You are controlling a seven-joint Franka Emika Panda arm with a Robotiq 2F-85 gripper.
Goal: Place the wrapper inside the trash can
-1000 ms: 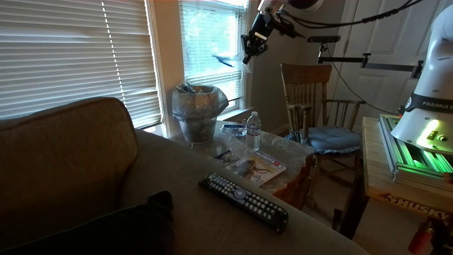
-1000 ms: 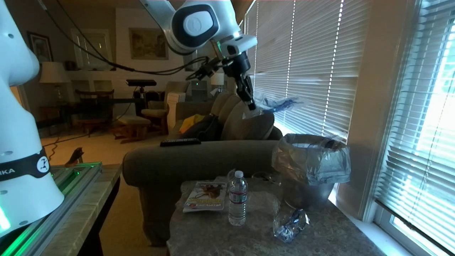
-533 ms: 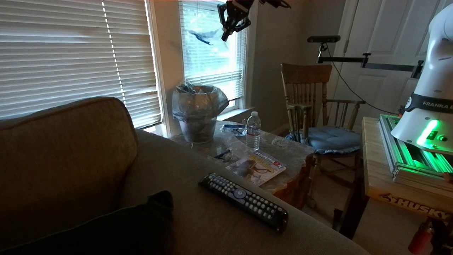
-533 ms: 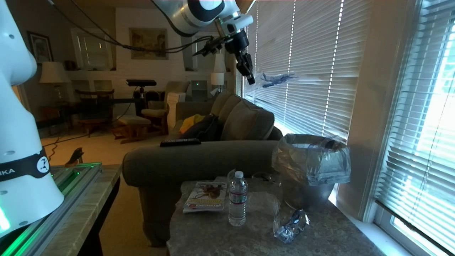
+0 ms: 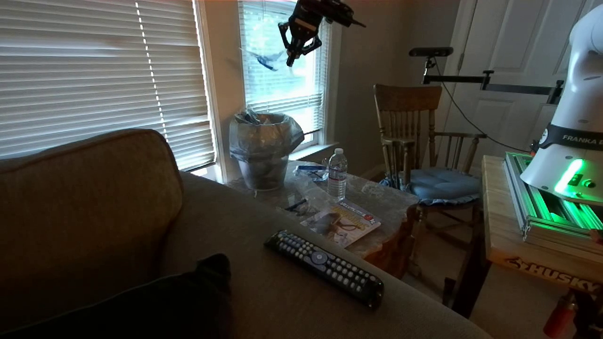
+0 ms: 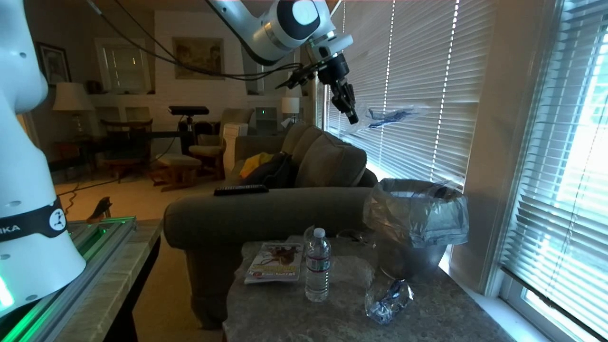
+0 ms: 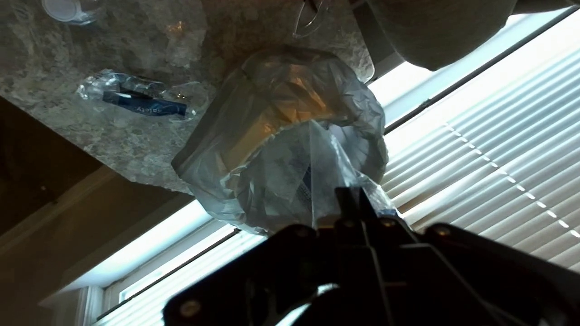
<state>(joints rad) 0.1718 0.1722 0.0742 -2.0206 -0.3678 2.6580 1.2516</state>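
Observation:
The wrapper is a thin clear crinkly piece with a blue part; it shows in both exterior views [image 5: 267,61] [image 6: 392,116]. My gripper [image 5: 290,62] [image 6: 352,118] is shut on one edge of it, high above the table. In the wrist view the clear film [image 7: 327,170] hangs from the fingertips [image 7: 353,197] and covers part of the bin's opening. The trash can [image 5: 262,153] [image 6: 418,218], lined with a silvery-grey bag, stands upright on the side table against the window corner. In the wrist view its bag rim [image 7: 281,97] lies below and ahead of the jaws.
Another clear and blue wrapper [image 6: 390,301] [image 7: 140,99] lies beside the can. A water bottle [image 5: 337,176] [image 6: 318,268] and a magazine [image 5: 346,223] stand and lie on the table. The sofa arm with the remote [image 5: 325,268] adjoins it. Window blinds [image 6: 408,71] are behind the wrapper.
My gripper rises with the wrapper, then sinks slightly and shifts toward the trash can's side. The wrapper stays in the fingers. The can and table items stay put.

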